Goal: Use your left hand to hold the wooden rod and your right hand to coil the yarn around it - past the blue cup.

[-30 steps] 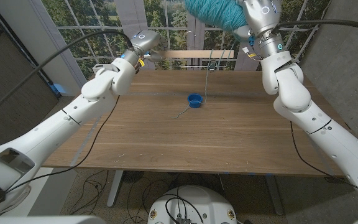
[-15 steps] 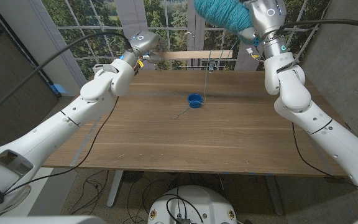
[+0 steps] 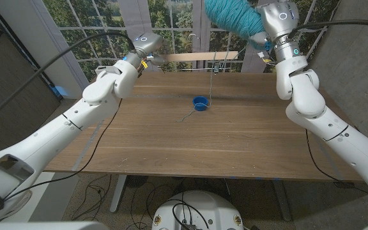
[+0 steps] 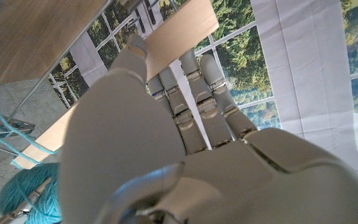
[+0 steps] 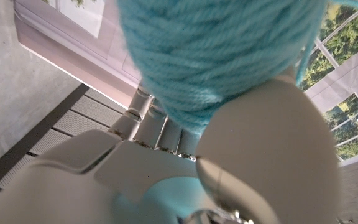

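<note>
Two glossy white, rounded-shell arms with grey wrist cuffs, blue-lit rings, black cables alongside; pale grey segmented left hand [image 4: 185, 118], right hand [image 5: 185, 168].

blue cup [image 3: 200, 103] mid-table — bare wood around, yarn strand [image 3: 211, 82] beside it

A wooden table [image 3: 235, 140] stands before tall windows [image 3: 94, 25] showing green trees [image 3: 171, 19].

The left hand [image 3: 151, 52] is raised past the table's far edge, fingers [image 4: 194, 87] and thumb pinching the rod. The right hand [image 3: 270, 19] is lifted high, clasping the yarn.
</note>
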You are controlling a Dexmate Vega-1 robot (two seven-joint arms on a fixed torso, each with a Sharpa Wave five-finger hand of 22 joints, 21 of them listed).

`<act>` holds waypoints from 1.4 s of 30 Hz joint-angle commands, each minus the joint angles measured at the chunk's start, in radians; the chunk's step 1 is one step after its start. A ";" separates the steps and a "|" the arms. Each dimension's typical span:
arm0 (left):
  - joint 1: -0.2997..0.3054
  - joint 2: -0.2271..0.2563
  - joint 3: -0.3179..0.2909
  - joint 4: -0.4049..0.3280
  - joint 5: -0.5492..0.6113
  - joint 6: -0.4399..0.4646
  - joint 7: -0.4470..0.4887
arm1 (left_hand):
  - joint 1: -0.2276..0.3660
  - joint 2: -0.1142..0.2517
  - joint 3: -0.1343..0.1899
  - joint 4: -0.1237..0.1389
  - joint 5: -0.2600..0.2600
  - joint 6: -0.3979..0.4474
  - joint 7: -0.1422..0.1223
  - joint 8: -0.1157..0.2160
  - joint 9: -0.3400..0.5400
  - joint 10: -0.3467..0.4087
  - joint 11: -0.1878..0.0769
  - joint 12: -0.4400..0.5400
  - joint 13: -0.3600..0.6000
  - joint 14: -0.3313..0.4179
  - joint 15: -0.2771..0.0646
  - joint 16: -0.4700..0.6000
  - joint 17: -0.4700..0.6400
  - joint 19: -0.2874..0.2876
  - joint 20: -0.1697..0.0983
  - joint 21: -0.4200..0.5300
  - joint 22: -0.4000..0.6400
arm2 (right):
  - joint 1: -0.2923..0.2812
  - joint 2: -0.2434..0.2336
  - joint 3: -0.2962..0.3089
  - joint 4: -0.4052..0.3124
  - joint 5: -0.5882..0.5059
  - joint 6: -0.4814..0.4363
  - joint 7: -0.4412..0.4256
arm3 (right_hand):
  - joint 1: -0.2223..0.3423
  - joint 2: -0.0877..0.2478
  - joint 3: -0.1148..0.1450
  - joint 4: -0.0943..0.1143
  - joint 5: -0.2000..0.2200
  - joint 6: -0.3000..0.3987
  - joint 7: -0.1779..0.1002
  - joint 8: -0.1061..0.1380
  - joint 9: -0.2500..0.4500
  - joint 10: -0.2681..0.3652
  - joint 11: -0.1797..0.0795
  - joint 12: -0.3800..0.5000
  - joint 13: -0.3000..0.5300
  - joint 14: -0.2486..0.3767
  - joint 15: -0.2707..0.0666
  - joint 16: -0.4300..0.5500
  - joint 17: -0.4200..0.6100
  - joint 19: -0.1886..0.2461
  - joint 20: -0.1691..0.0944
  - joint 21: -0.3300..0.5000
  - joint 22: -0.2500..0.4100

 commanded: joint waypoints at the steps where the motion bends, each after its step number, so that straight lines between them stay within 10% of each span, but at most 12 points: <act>1: -0.019 0.038 -0.008 -0.078 -0.032 0.073 -0.182 | 0.113 0.122 0.008 0.001 0.034 0.026 -0.018 0.004 0.012 0.004 0.005 -0.005 -0.002 0.154 -0.193 0.000 0.004 0.002 -0.124 0.005 0.001 | -0.106 -0.064 0.080 -0.110 0.067 -0.121 0.196 | 0.307 0.295 0.001 0.005 0.006 0.096 -0.089 0.002 0.002 0.040 -0.031 -0.003 0.004 0.036 -0.076 -0.001 0.004 -0.004 -0.159 0.003 0.003; 22: -0.072 0.127 0.031 -0.209 -0.016 0.296 -0.603 | 0.116 0.123 0.008 -0.001 0.027 0.022 -0.013 -0.001 0.011 0.002 0.008 -0.012 -0.011 0.157 -0.193 -0.004 0.005 0.002 -0.123 0.010 0.001 | -0.255 -0.134 0.190 -0.234 0.260 -0.310 0.353 | 0.316 0.295 0.000 0.006 0.003 0.098 -0.080 -0.002 -0.005 0.044 -0.022 -0.009 0.000 0.042 -0.076 -0.003 0.006 0.004 -0.156 0.007 0.003; 42: -0.080 0.216 0.053 -0.256 -0.033 0.424 -0.785 | 0.119 0.126 0.010 -0.003 0.020 0.016 -0.005 -0.009 0.010 0.002 0.018 -0.017 -0.026 0.157 -0.193 -0.009 0.006 0.001 -0.122 0.013 0.001 | -0.114 -0.203 -0.033 -0.187 0.456 -0.476 0.463 | 0.329 0.297 0.001 0.004 -0.001 0.095 -0.059 -0.008 -0.011 0.053 0.007 -0.018 -0.012 0.059 -0.074 0.000 0.005 0.025 -0.153 0.020 0.005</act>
